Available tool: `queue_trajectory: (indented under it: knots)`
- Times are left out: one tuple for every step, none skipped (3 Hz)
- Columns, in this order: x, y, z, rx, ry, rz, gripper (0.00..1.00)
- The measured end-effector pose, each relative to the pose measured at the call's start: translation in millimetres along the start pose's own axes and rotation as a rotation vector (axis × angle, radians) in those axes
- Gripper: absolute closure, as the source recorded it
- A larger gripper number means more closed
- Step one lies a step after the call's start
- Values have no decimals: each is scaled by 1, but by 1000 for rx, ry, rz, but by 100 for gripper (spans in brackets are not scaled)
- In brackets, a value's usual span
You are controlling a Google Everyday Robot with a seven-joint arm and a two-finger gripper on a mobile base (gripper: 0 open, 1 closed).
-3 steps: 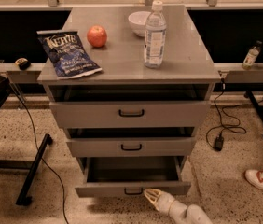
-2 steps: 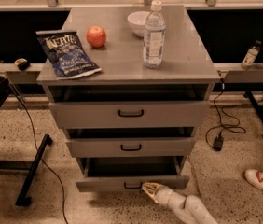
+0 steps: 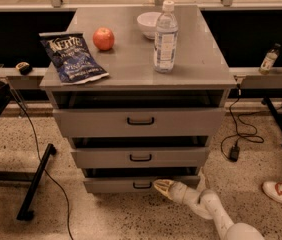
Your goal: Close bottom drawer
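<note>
At the foot of the grey cabinet (image 3: 131, 64), your gripper (image 3: 162, 186) touches the bottom drawer (image 3: 111, 185) beside its handle (image 3: 142, 185); the drawer seems nearly shut, a small push remains, and the claw is shut.

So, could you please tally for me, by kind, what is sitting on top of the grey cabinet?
Chip bag: 1
Apple: 1
Bowl: 1
Water bottle: 1
Total: 4
The gripper is not on top: it is low down at the front of the bottom drawer, just right of its handle.
</note>
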State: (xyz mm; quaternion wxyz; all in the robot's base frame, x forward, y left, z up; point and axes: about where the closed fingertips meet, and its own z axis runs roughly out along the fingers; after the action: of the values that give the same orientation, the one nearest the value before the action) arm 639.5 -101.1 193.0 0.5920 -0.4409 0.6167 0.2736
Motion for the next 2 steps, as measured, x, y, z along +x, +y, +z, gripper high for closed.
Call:
queue_trajectory:
  knots:
    - [4, -1, -5, -12, 6, 0, 100]
    - [-2, 5, -21, -27, 21, -37, 100]
